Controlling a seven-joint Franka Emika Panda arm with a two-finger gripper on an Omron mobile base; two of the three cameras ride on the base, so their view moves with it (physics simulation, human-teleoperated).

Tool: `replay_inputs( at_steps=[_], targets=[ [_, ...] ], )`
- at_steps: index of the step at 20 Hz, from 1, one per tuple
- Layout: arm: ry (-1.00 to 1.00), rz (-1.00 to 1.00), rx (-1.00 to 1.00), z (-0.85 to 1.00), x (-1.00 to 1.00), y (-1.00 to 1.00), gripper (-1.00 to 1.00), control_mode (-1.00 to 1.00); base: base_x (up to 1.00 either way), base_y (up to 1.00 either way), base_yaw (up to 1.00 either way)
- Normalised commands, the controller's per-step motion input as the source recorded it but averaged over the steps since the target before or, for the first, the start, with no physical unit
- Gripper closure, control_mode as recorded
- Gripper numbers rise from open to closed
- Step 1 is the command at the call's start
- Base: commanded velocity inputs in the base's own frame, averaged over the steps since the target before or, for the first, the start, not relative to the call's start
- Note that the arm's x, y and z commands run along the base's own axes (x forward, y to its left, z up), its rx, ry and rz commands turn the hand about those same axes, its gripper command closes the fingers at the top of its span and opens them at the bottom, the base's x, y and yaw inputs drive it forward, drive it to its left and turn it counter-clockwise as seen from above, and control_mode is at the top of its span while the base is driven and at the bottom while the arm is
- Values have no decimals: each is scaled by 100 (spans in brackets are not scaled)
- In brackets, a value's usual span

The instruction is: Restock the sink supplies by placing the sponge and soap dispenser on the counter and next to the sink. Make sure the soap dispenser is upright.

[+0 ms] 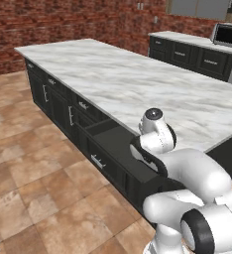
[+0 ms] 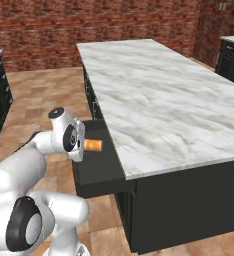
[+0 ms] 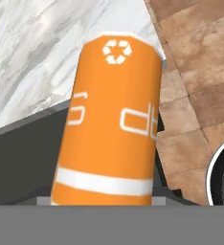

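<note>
Veined marble island (image 2: pixel 159 100) | dark open drawer (image 2: pixel 96 160) | pincer pinching smooth orange cylindrical soap dispenser (image 3: pixel 111 124)

The orange soap dispenser (image 3: pixel 111 124) carries white markings. Near its far end sits a recycling symbol of three chasing arrows. Lower on the body run large white letters, seen rotated and cut off by the bottle's curve; they cannot be read as a word. A plain white band circles it below.
</note>
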Motion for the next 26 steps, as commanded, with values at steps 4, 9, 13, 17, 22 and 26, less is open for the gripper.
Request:
replay_inputs(
  at_steps=[4,9,13,17,22,26],
  targets=[
    [1,-13,3,90,-23,-14,100,-100,0,0,0],
    [0,1,2,8,-1,-15,100,-100,0,0,0],
    [-1,-2,2,-2,-7,-7,100,100,-19,-43,-16],
    [0,0,0,0,0,0,100,100,-20,-100,-46],
    [0,0,0,0,0,0,100,100,11,-100,-57],
    [0,0,0,0,0,0,100,100,59,-100,-57]
  ],
)
